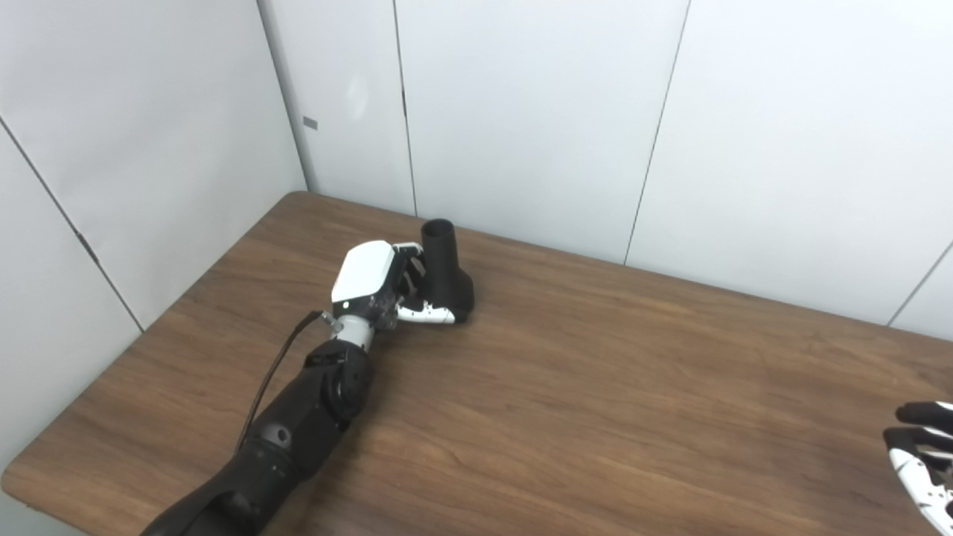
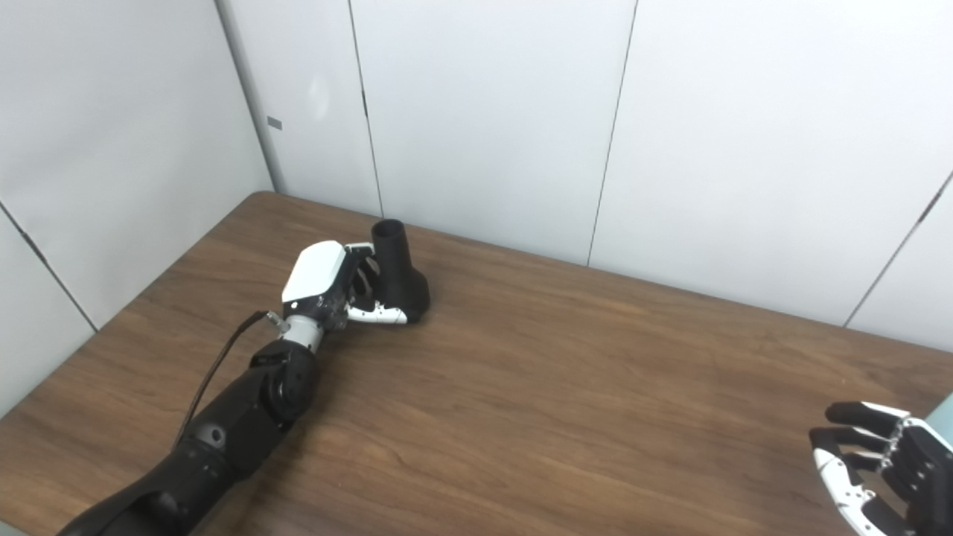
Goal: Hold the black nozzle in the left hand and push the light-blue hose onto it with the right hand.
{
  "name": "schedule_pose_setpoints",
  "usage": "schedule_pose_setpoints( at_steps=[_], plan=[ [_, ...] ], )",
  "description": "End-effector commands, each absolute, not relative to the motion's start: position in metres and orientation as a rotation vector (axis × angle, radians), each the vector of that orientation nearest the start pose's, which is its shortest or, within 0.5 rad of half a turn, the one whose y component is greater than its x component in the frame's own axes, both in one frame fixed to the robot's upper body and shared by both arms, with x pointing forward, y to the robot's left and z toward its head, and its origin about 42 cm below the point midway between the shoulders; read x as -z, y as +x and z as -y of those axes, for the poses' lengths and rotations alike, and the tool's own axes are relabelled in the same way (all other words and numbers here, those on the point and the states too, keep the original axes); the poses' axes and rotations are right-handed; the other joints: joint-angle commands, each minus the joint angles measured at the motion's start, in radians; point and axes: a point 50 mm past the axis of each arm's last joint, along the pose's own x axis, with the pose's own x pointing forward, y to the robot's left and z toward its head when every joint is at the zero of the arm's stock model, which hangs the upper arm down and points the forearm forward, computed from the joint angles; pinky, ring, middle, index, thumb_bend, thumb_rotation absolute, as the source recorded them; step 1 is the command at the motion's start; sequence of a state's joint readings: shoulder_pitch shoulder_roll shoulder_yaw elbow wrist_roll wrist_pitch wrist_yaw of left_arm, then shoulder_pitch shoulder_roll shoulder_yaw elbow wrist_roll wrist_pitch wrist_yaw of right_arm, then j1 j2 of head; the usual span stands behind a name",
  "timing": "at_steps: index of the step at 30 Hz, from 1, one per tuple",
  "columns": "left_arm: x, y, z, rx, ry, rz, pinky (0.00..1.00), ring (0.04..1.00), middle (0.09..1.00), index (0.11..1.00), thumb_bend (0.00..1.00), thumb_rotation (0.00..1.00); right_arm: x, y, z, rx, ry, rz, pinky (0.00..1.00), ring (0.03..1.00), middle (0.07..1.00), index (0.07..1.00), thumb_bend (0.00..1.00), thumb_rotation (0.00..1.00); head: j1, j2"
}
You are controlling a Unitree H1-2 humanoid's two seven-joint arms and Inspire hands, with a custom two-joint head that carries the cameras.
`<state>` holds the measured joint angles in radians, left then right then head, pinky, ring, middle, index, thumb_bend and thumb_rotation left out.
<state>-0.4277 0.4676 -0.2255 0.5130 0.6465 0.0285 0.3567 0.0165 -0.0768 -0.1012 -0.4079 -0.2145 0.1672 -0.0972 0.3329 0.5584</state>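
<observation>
On a brown wood-grain table (image 1: 595, 387), the left hand (image 1: 376, 286) wraps its fingers around the black nozzle (image 1: 447, 272) near the far left corner — the nozzle standing upright, its open round mouth facing up. The right hand (image 2: 875, 465) hangs well apart at the lower right edge, fingers spread and empty. A bit of the light-blue hose is in view — the right hand is plainly the nearer.

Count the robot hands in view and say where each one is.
2. The left hand is at the table's far left, its fingers around the black nozzle. The right hand hangs open at the picture's bottom right edge, partly cropped.
</observation>
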Motion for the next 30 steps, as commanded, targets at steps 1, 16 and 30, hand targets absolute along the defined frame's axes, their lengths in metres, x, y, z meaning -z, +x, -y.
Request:
schedule_pose_setpoints(
  at_steps=[1,16,30],
  plan=[
    [-0.113,0.399,-0.338,-0.082,1.245,0.024,0.25,0.336,0.469,0.536,0.49,0.0,-0.208,0.265,0.262,0.257,-0.29,0.304,0.4,0.553,0.595,0.547,0.13,0.0,-0.003,0.004],
    [-0.111,0.376,-0.294,0.067,1.233,0.099,0.21,0.329,0.436,0.539,0.49,0.0,-0.202,0.272,0.256,0.247,-0.261,0.33,0.43,0.558,0.594,0.547,0.06,0.0,-0.028,-0.006],
    [-0.115,0.349,-0.277,0.194,1.229,0.228,0.16,0.325,0.447,0.526,0.49,0.0,-0.187,0.277,0.258,0.283,-0.251,0.363,0.55,0.62,0.641,0.615,0.16,0.0,-0.202,0.074]
  ],
)
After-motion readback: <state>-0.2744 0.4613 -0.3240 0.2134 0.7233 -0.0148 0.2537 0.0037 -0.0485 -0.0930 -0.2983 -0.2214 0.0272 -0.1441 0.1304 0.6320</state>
